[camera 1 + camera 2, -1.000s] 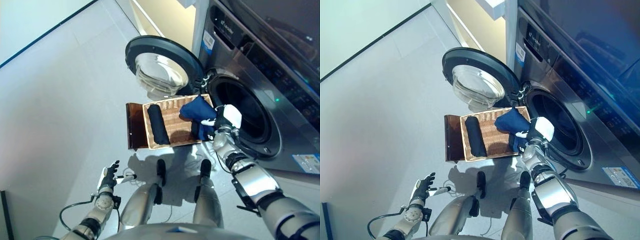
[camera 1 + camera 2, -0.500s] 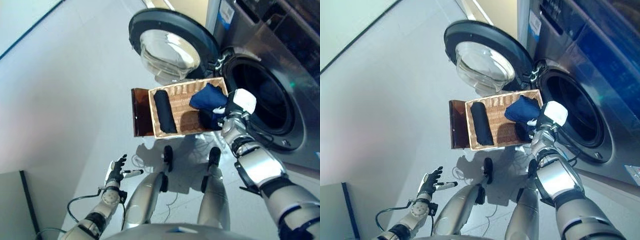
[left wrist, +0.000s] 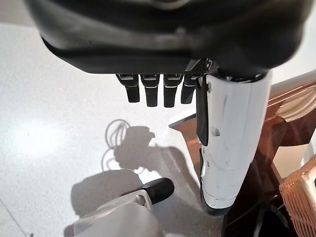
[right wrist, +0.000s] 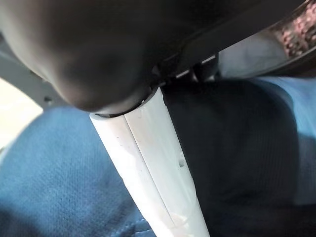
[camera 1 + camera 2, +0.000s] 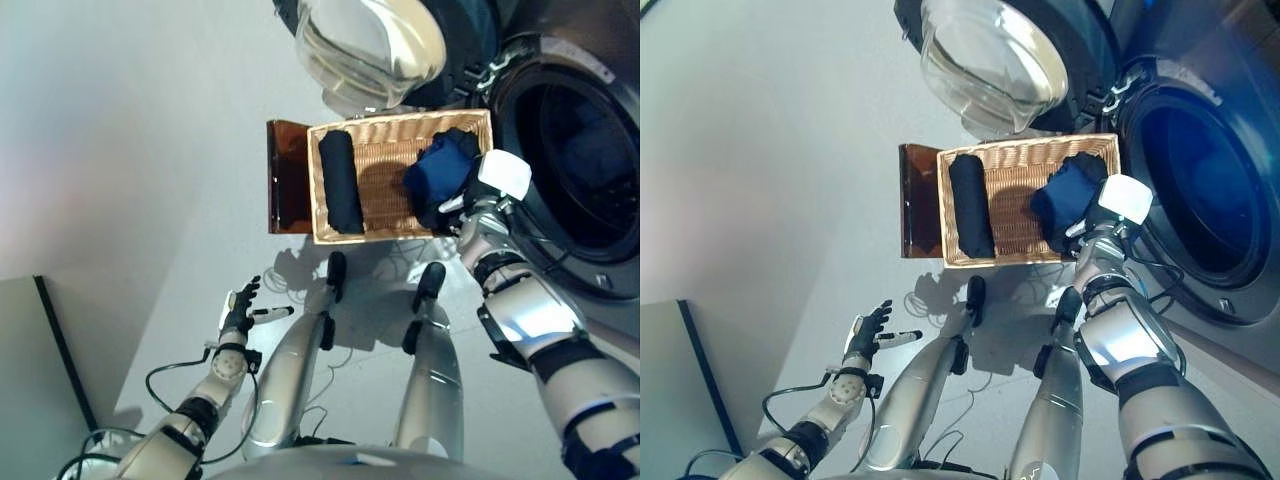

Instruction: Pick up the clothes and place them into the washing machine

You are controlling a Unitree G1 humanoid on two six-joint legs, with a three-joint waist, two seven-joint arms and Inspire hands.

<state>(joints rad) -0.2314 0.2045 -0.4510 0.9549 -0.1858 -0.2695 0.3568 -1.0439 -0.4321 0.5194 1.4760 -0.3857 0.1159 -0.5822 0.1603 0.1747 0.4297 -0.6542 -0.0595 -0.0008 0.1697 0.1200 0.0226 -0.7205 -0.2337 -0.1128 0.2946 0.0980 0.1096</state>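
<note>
A shallow wicker basket (image 5: 385, 130) rests on a low dark brown box (image 5: 288, 175) in front of the washing machine's open drum (image 5: 580, 150). A dark rolled garment (image 5: 342, 180) lies at the basket's left end. A blue garment (image 5: 447, 175) is bunched at its right end, by the drum. My right hand (image 5: 488, 195) is at that garment. In the right wrist view its white-covered thumb (image 4: 153, 163) lies against the blue cloth (image 4: 54, 173) as the hand opens. My left hand (image 5: 240, 315) hangs open low over the floor, its thumb (image 3: 232, 143) and fingers straight.
The machine's round glass door (image 5: 375, 40) stands open just behind the basket. The drum's front rim (image 5: 1140, 90) is right beside my right hand. Pale floor (image 5: 130, 150) spreads to the left, with a grey panel (image 5: 40, 380) at the lower left.
The camera has tilted down, so the whole picture has shifted. The blue garment, held up in a peak before, now sits lower and bunched at the basket's right end. The left hand is still open but a little lower.
</note>
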